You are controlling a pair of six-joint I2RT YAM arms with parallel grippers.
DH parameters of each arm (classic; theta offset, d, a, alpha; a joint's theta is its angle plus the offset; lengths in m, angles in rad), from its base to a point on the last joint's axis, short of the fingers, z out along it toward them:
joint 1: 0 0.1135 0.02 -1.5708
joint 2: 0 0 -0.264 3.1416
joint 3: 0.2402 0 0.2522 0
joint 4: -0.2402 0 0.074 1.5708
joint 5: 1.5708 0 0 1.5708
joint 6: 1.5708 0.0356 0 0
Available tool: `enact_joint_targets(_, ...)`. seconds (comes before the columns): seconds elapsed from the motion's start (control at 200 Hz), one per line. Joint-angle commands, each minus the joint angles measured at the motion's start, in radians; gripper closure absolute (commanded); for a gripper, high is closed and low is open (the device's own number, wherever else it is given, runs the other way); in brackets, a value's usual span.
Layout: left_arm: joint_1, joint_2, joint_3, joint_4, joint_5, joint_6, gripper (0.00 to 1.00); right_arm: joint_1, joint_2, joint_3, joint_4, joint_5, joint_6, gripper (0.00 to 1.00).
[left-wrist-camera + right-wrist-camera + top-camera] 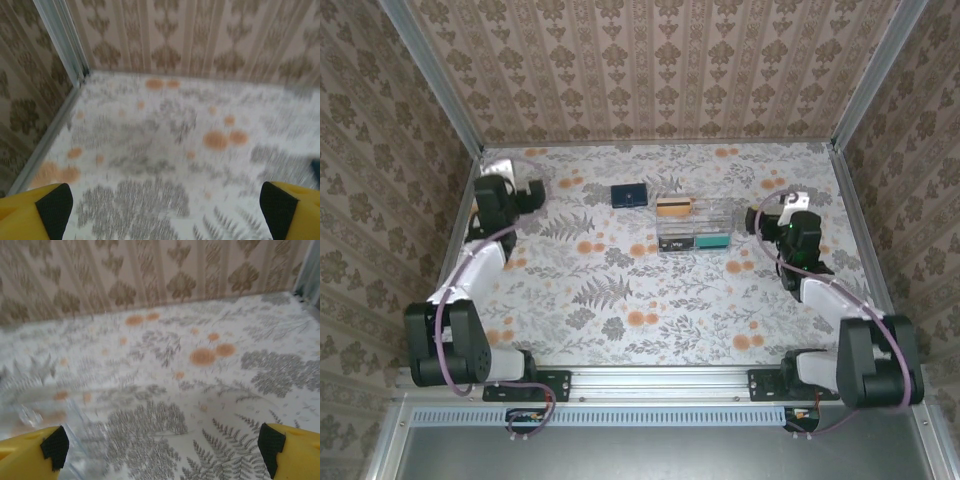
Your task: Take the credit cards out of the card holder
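Observation:
The card holder point(630, 195), a small dark navy wallet, lies folded shut on the patterned table at the far middle. Any credit cards in it are hidden. My left gripper point(520, 185) hovers at the far left, well left of the holder. In the left wrist view the left gripper point(165, 210) is open, and nothing lies between its yellow fingers point(50, 205). My right gripper point(775, 212) hangs at the far right. The right wrist view shows the right gripper point(162, 447) open too, over bare tablecloth.
A clear plastic box point(695, 225) stands just right of the holder, with an orange card point(675, 207) and a teal card point(712, 241) in it. Its blurred corner point(30, 410) lies left of the right gripper. Patterned walls close in three sides.

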Motion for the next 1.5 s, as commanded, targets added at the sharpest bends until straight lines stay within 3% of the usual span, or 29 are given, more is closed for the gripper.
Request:
enact_joint_targets(0.0,0.007,0.063,0.129,-0.301,0.103,-0.139,0.0,-0.005,-0.082,0.113,-0.311,0.064,0.21,0.0)
enact_joint_targets(0.165,-0.084,0.235,0.284,-0.262,0.243,-0.107,0.07,-0.012,-0.14,0.195,-0.426,-0.047,0.315,0.0)
enact_joint_targets(0.345,-0.193,0.546,0.613,-0.433,0.326,-0.04,0.24,0.0,-0.14,0.333,-0.577,-0.133,0.308,0.0)
enact_joint_targets(0.65,-0.348,0.946,1.052,-0.613,0.248,0.079,0.24,0.046,-0.23,0.41,-0.757,-0.116,0.284,0.0)
enact_joint_targets(0.9,-0.392,1.146,1.281,-0.721,0.214,0.124,0.22,0.08,-0.259,0.407,-0.837,-0.109,0.291,0.0)
enact_joint_targets(1.165,-0.403,1.133,1.199,-0.796,0.182,0.136,0.24,0.107,-0.247,0.385,-0.814,-0.118,0.302,0.0)
enact_joint_targets(1.495,-0.403,0.854,0.741,-0.671,0.142,0.068,0.29,0.119,-0.213,0.358,-0.761,-0.176,0.304,0.0)
